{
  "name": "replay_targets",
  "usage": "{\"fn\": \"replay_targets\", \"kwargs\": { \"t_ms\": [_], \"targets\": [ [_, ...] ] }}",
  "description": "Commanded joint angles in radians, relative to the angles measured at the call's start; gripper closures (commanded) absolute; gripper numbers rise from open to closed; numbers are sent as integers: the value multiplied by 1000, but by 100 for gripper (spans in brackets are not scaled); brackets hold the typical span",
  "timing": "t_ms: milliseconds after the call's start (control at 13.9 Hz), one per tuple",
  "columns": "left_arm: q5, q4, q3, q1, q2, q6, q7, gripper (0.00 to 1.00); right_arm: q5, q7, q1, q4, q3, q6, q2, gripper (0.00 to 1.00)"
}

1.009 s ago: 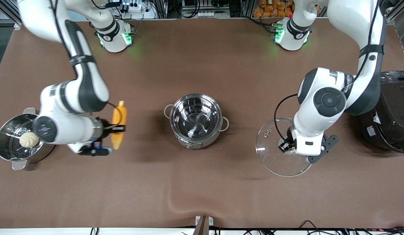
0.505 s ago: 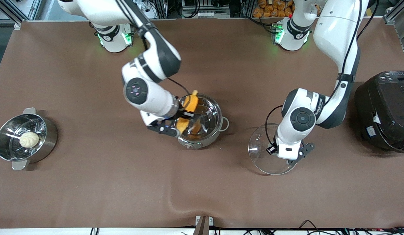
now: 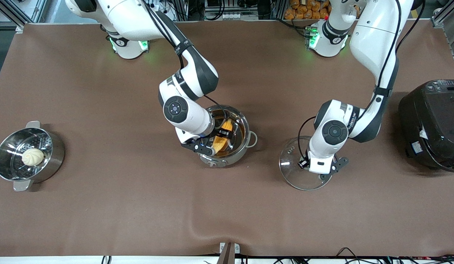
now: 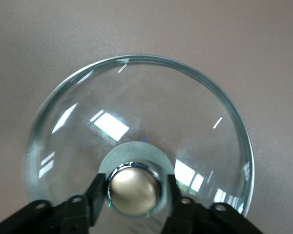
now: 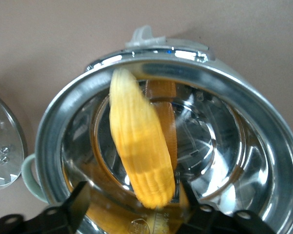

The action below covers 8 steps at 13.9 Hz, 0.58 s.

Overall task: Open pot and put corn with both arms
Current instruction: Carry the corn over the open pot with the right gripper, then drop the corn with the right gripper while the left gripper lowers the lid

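Observation:
The steel pot [image 3: 244, 126] stands open at the middle of the table. The yellow corn [image 3: 222, 140] lies tilted inside it, clear in the right wrist view [image 5: 139, 146] against the pot's wall [image 5: 244, 97]. My right gripper [image 3: 221, 136] hangs over the pot with its jaws spread wider than the corn's end [image 5: 132, 200]. My left gripper [image 3: 315, 165] has opened around the copper knob [image 4: 133, 190] of the glass lid [image 3: 296, 174], low beside the pot toward the left arm's end. I cannot tell if the lid touches the table.
A steel steamer pot [image 3: 50, 161] with a white bun [image 3: 33, 156] stands at the right arm's end of the table. A black rice cooker [image 3: 432, 124] stands at the left arm's end. The lid's edge also shows in the right wrist view [image 5: 2, 146].
My right arm carried the corn from near the steamer pot to the pot and opened; the corn now lies inside. My left gripper brought the lid lower and a little toward the pot.

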State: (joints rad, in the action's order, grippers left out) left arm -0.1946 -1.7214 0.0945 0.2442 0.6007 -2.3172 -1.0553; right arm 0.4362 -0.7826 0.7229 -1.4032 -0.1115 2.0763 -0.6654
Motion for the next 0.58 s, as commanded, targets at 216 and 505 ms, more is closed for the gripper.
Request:
{"fn": "replay_targets", "kwargs": {
  "t_ms": [216,505],
  "targets": [
    [-31,-66,7,-34,-174,65,41,0,-144,136,-131,-11,-48,-240,150,0],
    [-29,-57,11,-74,-336,211,249,0,-266,357,-284,-14,-56,-367,246,0]
  ]
}}
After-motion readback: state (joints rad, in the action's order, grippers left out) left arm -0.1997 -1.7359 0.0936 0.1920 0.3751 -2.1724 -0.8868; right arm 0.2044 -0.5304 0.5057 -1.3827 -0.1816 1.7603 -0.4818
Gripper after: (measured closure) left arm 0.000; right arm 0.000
